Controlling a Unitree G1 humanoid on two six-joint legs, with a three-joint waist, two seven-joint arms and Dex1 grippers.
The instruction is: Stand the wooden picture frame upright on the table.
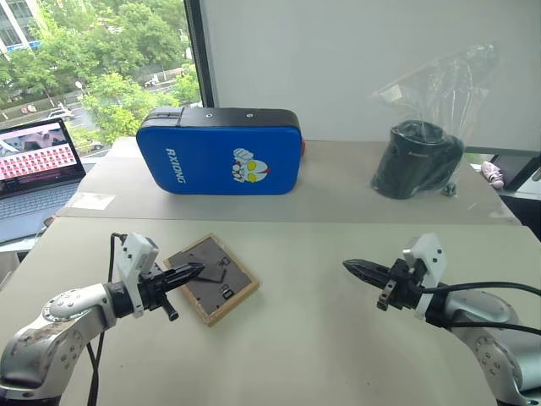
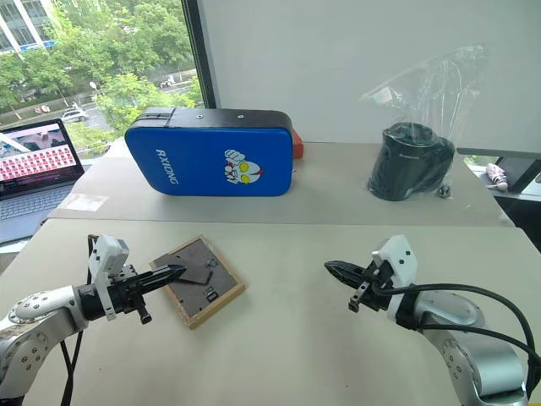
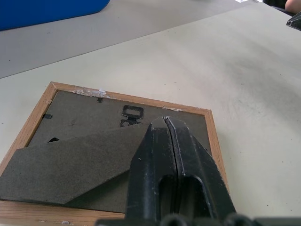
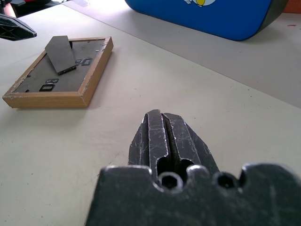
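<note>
Both hands closed; wooden picture frame (image 1: 212, 277) face-down on table (image 1: 321, 338).

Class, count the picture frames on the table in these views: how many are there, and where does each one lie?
1. The wooden picture frame lies flat, back up, on the near table, under the shut left pincer. Others could hide behind the blue case.

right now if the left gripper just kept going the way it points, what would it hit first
Most likely the wooden picture frame: the shut left gripper hovers over its dark back, aimed slightly downward. Depth is unclear, so it might clear the far edge and meet the table.
</note>
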